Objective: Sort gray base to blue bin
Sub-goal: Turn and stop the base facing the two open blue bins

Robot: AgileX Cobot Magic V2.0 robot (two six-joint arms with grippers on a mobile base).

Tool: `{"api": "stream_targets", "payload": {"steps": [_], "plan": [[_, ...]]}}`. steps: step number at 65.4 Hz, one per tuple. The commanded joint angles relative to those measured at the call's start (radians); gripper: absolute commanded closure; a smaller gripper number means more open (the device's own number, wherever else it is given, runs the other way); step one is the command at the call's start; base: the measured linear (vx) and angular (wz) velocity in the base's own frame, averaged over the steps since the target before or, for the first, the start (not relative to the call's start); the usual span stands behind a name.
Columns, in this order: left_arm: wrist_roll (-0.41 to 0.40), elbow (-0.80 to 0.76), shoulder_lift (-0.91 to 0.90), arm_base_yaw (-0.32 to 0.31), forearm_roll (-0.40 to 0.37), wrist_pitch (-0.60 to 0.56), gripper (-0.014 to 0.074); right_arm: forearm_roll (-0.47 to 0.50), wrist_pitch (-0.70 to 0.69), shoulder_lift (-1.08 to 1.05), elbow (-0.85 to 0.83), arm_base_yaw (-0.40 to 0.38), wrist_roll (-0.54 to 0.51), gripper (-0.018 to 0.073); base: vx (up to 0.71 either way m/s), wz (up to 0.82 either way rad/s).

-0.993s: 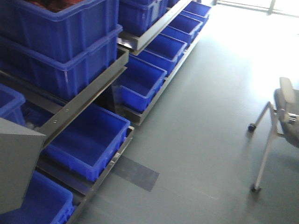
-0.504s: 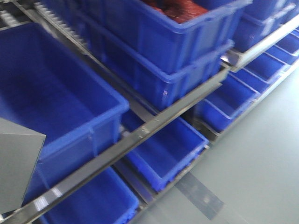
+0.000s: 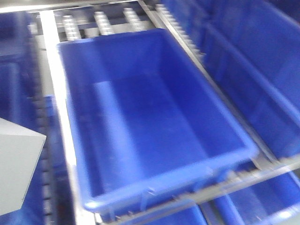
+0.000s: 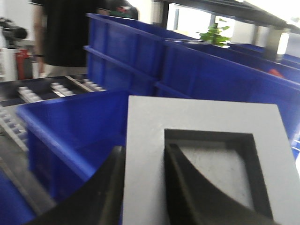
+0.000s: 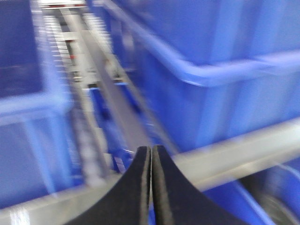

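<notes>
Movement had swung the front view from open floor and a chair, past stacked tubs, to look straight down into one large, deep, bright-blue plastic bin (image 3: 154, 140), which appeared empty. Through that sweep the pale gray cube-shaped base (image 4: 201, 140) kept its place at the lower left of the front view. It was pinched by the left gripper (image 4: 145, 149), one dark finger inside the block's dark square recess and the other outside its wall. It hung off the bin's left side, not yet over it. By my reading the carry was still under way, leaving the rest of the turn, the reach over the rim and the release.

The right gripper (image 5: 151, 154) was pressed together on nothing. Metal roller rails (image 3: 101, 21) framed the bin, taller blue tubs (image 3: 262, 70) crowded its right, and a person in dark clothing (image 4: 65, 33) stood behind. The bin's near wall looked like the one obstacle.
</notes>
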Motion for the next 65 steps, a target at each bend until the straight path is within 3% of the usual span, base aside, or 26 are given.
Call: {"api": "stream_targets", "payload": {"steps": [1, 33, 65], "plan": [[-0.007, -0.028, 0.01, -0.003, -0.001, -0.1, 0.0451, -0.008, -0.074, 0.001, 0.0, 0.0, -0.009, 0.0564, 0.17, 0.68], [-0.007, -0.028, 0.01, -0.003, -0.001, -0.1, 0.0451, -0.008, -0.074, 0.001, 0.0, 0.0, -0.009, 0.0564, 0.14, 0.55], [-0.007, -0.028, 0.01, -0.003, -0.001, -0.1, 0.0451, -0.008, -0.074, 0.001, 0.0, 0.0, -0.009, 0.0564, 0.03, 0.12]]}}
